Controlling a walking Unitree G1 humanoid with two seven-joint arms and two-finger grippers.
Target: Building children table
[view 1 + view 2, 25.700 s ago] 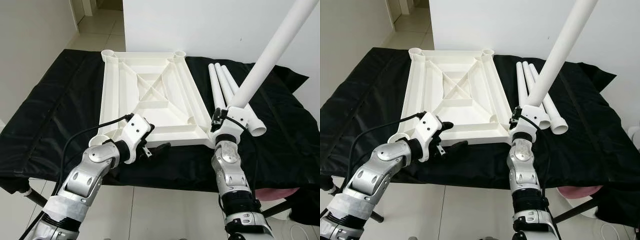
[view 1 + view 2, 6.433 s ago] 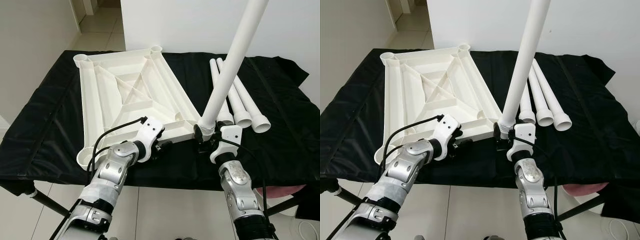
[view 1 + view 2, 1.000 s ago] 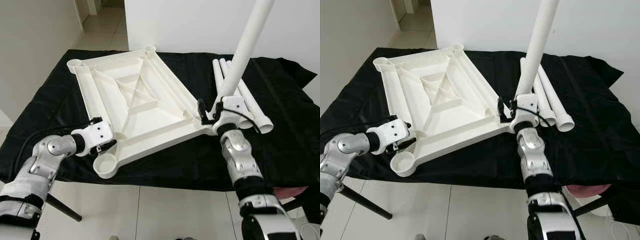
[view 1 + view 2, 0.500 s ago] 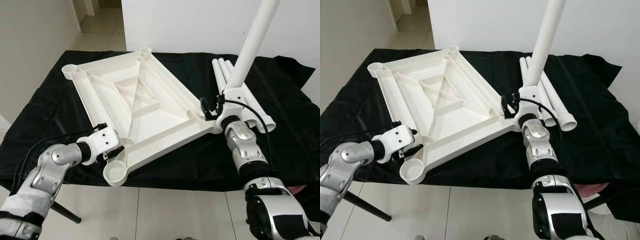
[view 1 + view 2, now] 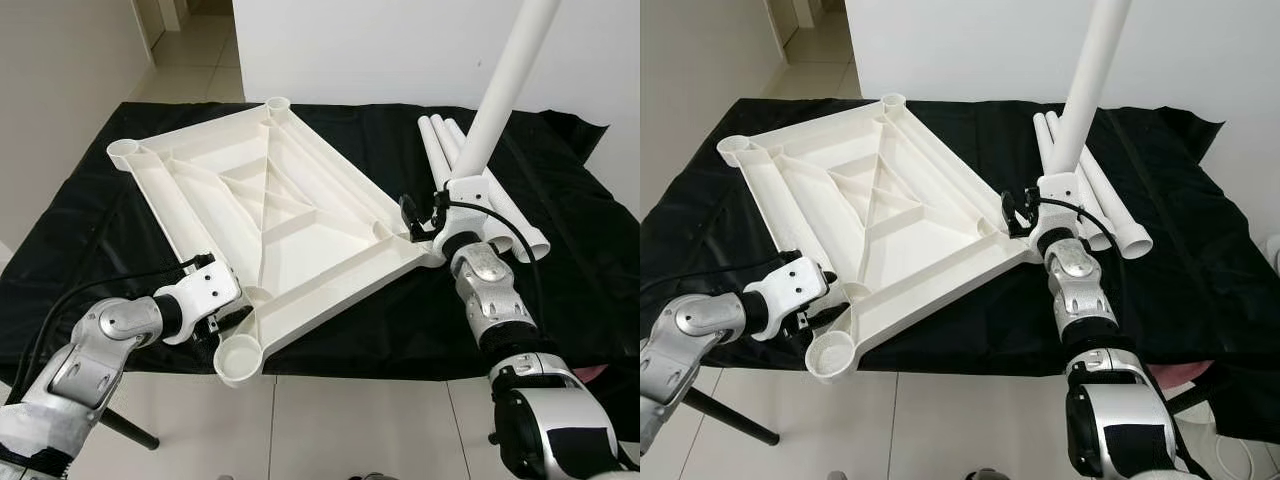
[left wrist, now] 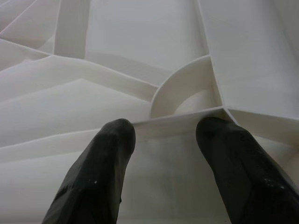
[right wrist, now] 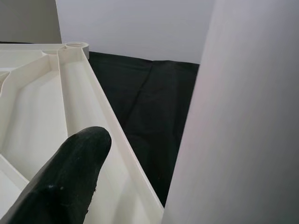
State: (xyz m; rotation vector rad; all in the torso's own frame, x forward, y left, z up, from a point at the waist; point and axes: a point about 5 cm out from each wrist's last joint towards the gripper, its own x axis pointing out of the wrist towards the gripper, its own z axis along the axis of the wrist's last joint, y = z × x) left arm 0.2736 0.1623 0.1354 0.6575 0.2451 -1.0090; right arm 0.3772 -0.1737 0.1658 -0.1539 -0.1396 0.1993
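The white children's tabletop (image 5: 300, 215) lies upside down and skewed on a black-draped table, ribs facing up. My left gripper (image 5: 226, 311) is at its near-left corner beside the open leg socket (image 5: 238, 356). In the left wrist view its fingers (image 6: 105, 163) stand apart, tips at the edge of the rim wall (image 6: 177, 116), pinching nothing. My right gripper (image 5: 425, 218) is shut on a long white leg (image 5: 500, 90), which stands upright at the tabletop's near-right corner. The right wrist view has one finger (image 7: 65, 182) beside that leg (image 7: 243, 116).
Three more white legs (image 5: 500, 215) lie side by side on the black cloth (image 5: 90, 230), to the right of the tabletop. The near-left socket overhangs the table's front edge. A white wall rises behind the table, with tiled floor below.
The tabletop has swung a little further, its near-left corner coming toward the front edge, and my left gripper has moved with it. The right gripper and upright leg have hardly shifted.
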